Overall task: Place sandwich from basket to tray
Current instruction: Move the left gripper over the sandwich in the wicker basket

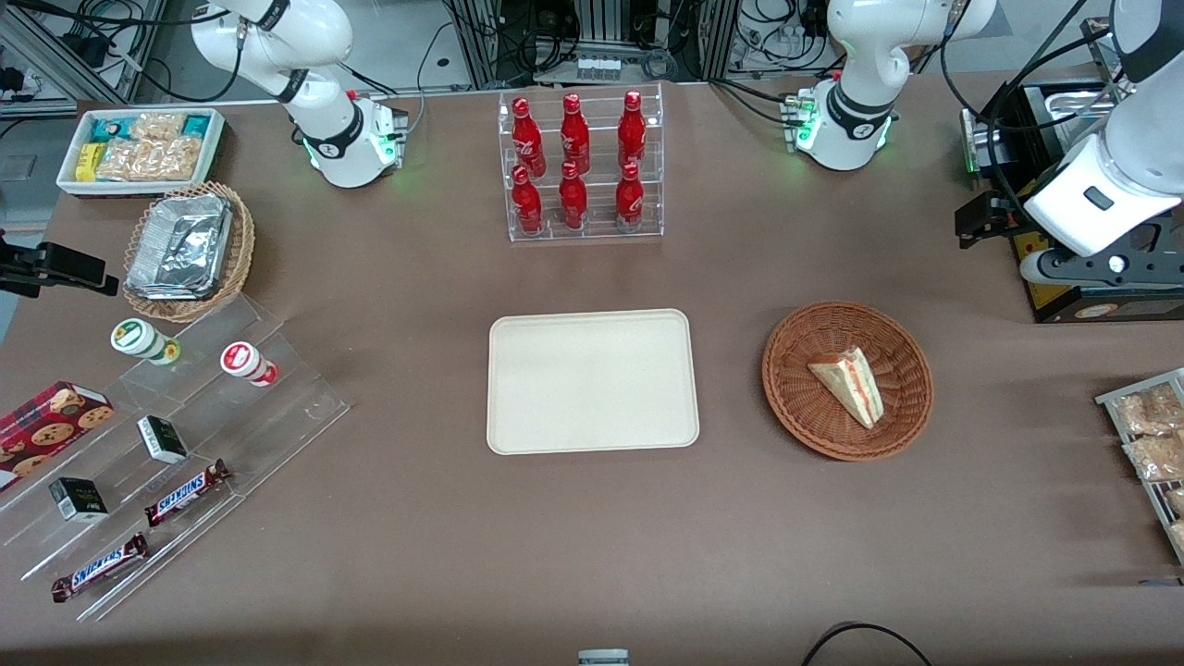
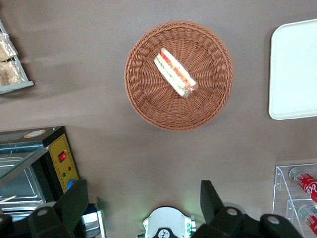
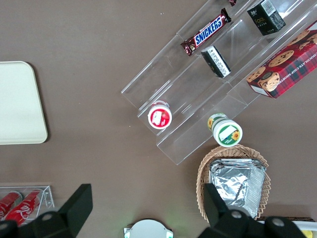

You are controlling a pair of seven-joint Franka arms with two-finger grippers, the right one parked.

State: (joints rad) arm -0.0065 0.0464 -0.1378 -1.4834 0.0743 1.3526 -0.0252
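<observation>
The sandwich (image 2: pixel 174 73), a small triangular wedge of pale bread with red and green filling along its cut edge, lies inside the round reddish-brown woven wicker basket (image 2: pixel 148 101), well below the left arm's gripper (image 2: pixel 143 201). The gripper hangs high above the brown table (image 1: pixel 592 536), its two dark fingers (image 2: pixel 74 203) spread wide and holding nothing. Farther out, beside the basket and apart from it, sits the flat cream-beige rectangular tray (image 1: pixel 592 381) with rounded corners, nothing on it.
</observation>
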